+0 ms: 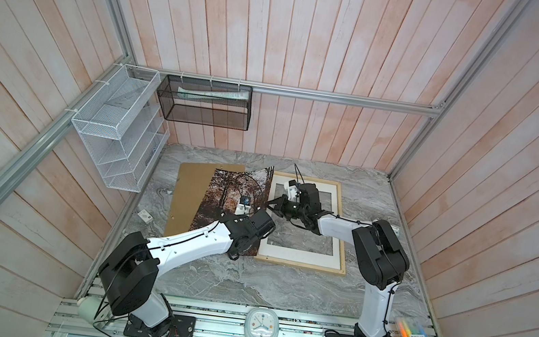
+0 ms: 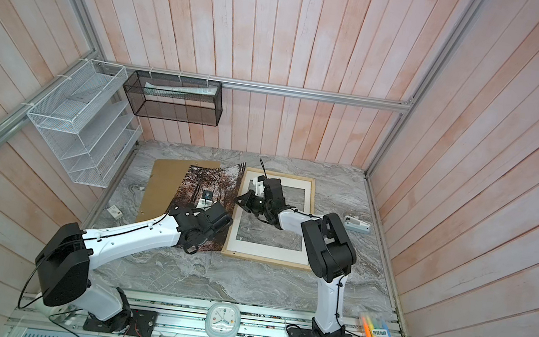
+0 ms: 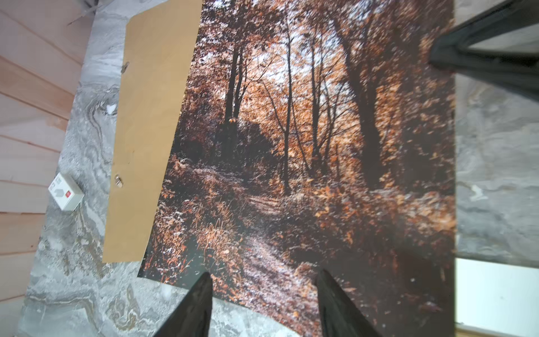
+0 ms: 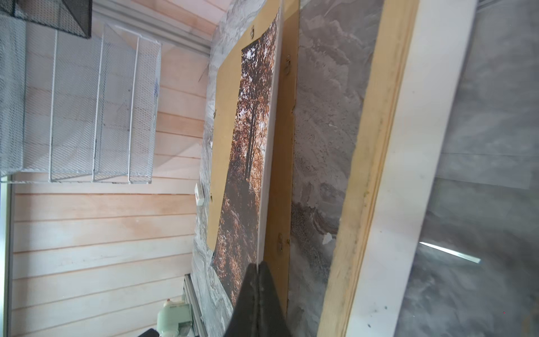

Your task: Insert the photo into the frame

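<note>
Right gripper is pinching the photo, its jaws shut on the long edge that is facing the frame. This edge is standing lifted while the opposite one is resting on the brown backing board. Left gripper is hanging over the photo's near end with jaws apart and nothing between them; whether its tips are touching the print, I cannot tell. The photo is lying left of the middle of the marble surface, closer to the far edge than the near one, partly on the board and just beside the frame. The frame is lying flat around the surface's middle, with the white mat sitting inside its wood strips.

As I am judging it, the step in hand is carrying the photo sideways over the frame. To do it well, the right gripper should be raising the edge only a little, so the thin sheet is not bending sharply at the pinch, and moving slowly toward the surface's right edge. The left gripper could be supporting the near end, because one pinch alone may be letting the sheet sag and turn.
</note>
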`<state>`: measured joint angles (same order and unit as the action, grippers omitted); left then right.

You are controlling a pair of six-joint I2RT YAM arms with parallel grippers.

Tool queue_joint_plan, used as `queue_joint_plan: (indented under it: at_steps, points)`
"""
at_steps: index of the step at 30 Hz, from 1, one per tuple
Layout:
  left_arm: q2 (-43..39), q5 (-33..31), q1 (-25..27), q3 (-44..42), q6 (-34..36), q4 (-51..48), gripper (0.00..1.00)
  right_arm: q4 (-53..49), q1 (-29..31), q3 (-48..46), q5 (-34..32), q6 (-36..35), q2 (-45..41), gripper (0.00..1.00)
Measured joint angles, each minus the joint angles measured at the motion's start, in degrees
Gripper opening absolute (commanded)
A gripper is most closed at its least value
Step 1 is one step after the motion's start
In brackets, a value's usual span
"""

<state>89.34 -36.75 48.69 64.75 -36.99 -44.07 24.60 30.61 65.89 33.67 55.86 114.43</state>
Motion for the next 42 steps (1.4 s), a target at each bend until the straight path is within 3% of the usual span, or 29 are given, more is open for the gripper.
queue_joint_plan:
  at_steps: [11,24,36,40,42]
  points:
    - [5.62,3.32,3.82,5.6,5.99,6.19,0.59,4.15,1.6,-6.97,-8.33,4.13,-6.93,0.0]
    - [12.68,1.64,4.48,9.4,6.8,5.95,0.57,4.13,2.73,-8.59,-10.84,3.96,-9.97,0.0]
    - [15.28,-1.53,4.48,11.43,6.16,5.9,0.34,4.33,2.73,-11.61,-12.02,3.93,-14.45,0.0]
    - [15.28,-1.68,4.48,11.45,6.32,5.9,0.18,4.33,2.75,-11.76,-12.09,3.91,-14.71,0.0]
    - [15.28,-1.86,4.5,11.5,6.4,5.9,0.15,4.31,2.84,-11.76,-12.2,3.87,-14.71,0.0]
